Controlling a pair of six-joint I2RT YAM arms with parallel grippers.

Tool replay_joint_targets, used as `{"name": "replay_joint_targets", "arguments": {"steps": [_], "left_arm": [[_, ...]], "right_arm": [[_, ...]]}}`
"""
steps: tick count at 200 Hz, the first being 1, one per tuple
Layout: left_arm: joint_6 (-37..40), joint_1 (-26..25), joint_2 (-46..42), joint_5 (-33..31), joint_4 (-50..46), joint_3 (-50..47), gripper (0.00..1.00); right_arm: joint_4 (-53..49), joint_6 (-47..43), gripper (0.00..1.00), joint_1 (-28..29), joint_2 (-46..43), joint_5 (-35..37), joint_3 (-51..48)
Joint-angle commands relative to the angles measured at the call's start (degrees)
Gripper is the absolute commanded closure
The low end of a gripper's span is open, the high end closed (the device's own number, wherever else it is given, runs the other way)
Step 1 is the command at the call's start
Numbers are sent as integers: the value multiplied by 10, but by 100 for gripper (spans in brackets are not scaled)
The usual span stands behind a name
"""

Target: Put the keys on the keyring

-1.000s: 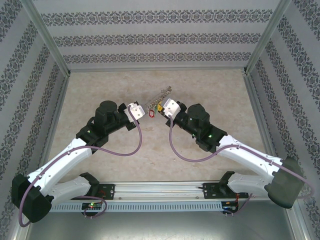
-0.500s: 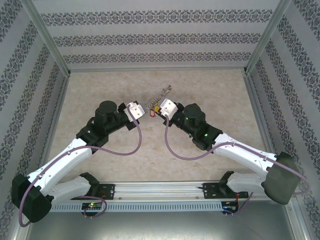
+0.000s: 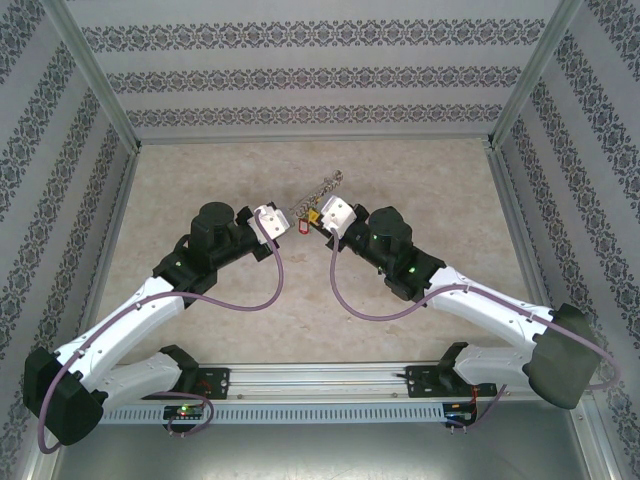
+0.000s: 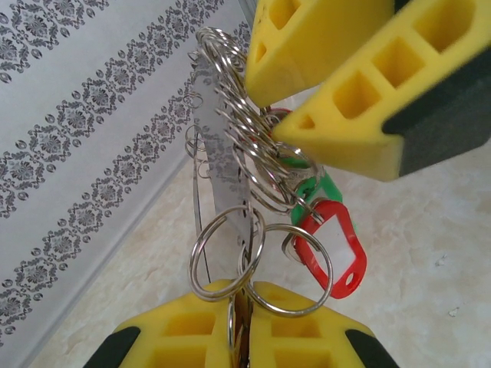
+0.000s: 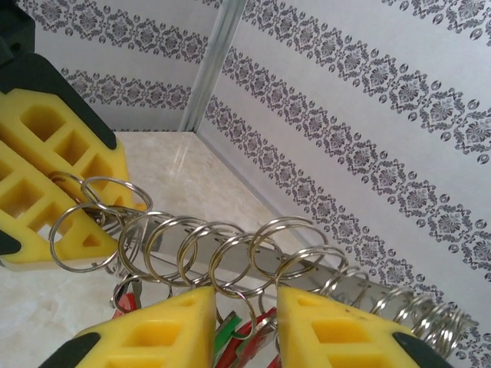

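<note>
The keyring (image 4: 222, 165) hangs in the air between both arms as a silver strip and thin wire strung with several split rings. My left gripper (image 4: 247, 307) is shut on its near end, with two rings pinched at the yellow fingertips. A key with a red tag (image 4: 337, 253) and one with a green tag (image 4: 311, 195) dangle from the rings. My right gripper (image 5: 245, 307) is open and straddles the ring row (image 5: 230, 253), its jaws a ring's width apart. The red and green tags (image 5: 244, 337) hang below that gap. From above, the left gripper (image 3: 283, 222) and right gripper (image 3: 318, 222) meet at the red tag (image 3: 303, 229).
The far end of the keyring (image 3: 328, 187) sticks out toward the back wall, above the beige tabletop (image 3: 420, 170). Patterned walls and metal frame posts (image 3: 100, 90) enclose the table on three sides. Both purple cables loop over the table in front of the arms.
The right gripper's jaws have parted from nearly shut to a gap. The right wrist has shifted slightly left and toward the back. The left arm has held still.
</note>
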Motion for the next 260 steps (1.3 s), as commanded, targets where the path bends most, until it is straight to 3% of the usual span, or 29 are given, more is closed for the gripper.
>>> {"name": "replay_joint_targets", "arguments": {"steps": [1,36,92,137,170,260], "left_arm": [[-8,-4,-10,8,50,-2,100],[-6,-4,-10,-3,55,-9,100],[25,-4,-8,-26,74,-20,100],[67,-4,-8,-24,79,-16,100],[62,-4,-11,-13,77,-15,100],[52,-4,-25,-2,77,-23,100]], "right_arm": [[40,1,78,4,-13,-18,5],[45,7,84,0,-24,-40,-7],[47,45,74,-4,-48,-26,-33],[40,49,73,-4,-55,-74,-53],[56,40,70,-3,-32,-98,-35],[91,44,59,-12,0,-84,-19]]}}
